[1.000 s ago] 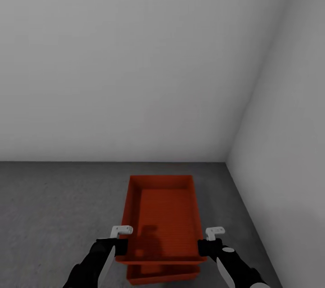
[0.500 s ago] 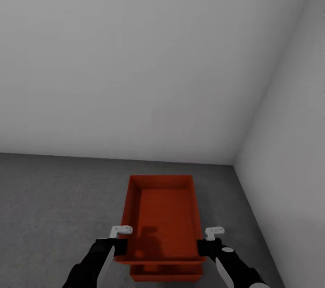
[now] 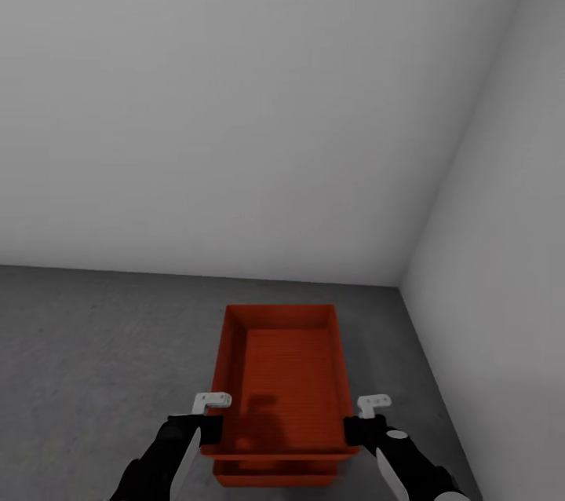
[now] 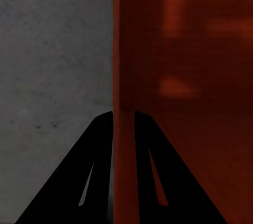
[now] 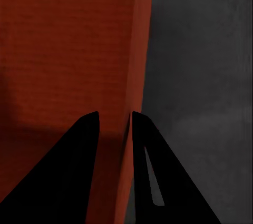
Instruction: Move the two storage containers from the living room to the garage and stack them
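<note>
My left pincer (image 3: 210,411) and right pincer (image 3: 362,416) clamp the upper container (image 3: 282,375) by its walls; lower container (image 3: 275,474) sits offset; uneven release risks a skewed stack

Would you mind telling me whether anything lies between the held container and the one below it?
Nothing visible does. The held container, gripped on its side walls by the left gripper and right gripper, hangs over the lower container on the floor, slightly offset.

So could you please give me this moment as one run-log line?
place: garage corner | left claw: shut on upper container wall | right claw: shut on its opposite wall | lower container: on floor beneath
</note>
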Tool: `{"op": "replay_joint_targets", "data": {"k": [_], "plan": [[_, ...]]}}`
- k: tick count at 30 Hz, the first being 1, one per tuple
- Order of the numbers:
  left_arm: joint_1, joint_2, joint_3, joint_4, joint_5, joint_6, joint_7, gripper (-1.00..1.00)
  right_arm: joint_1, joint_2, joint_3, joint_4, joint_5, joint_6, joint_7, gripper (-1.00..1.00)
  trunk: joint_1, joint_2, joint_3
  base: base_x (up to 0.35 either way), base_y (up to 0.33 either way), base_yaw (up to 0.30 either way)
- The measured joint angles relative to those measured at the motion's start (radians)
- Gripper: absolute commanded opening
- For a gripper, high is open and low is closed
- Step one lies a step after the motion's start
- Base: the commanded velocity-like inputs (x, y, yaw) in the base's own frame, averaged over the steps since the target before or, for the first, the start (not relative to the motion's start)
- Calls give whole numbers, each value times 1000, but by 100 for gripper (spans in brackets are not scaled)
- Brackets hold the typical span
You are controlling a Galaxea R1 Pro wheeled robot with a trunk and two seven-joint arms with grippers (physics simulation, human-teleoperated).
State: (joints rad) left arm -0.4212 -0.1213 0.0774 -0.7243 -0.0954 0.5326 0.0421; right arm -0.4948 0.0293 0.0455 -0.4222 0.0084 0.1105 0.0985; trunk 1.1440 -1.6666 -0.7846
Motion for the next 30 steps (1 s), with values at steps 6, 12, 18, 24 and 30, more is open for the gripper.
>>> {"op": "replay_joint_targets", "data": {"k": [6,12,18,24,30], "plan": [[0,1,1,0,1,1,0,-100,0,1,-1,0,1,0,0,-100,0,0,0,-17,-140,0],[0,0,1,0,0,1,-1,-100,0,1,-1,0,1,0,0,-100,0,0,0,-1,-8,0],[0,-1,2,0,-2,0,0,-100,0,-1,1,0,-1,0,0,-100,0,0,0,0,25,0],[0,3,0,0,5,1,0,-100,0,3,0,1,1,0,-3,-100,0,0,0,0,184,0],[0,0,2,0,0,1,0,-100,0,1,0,0,1,0,0,-100,0,0,0,0,36,0]]}}
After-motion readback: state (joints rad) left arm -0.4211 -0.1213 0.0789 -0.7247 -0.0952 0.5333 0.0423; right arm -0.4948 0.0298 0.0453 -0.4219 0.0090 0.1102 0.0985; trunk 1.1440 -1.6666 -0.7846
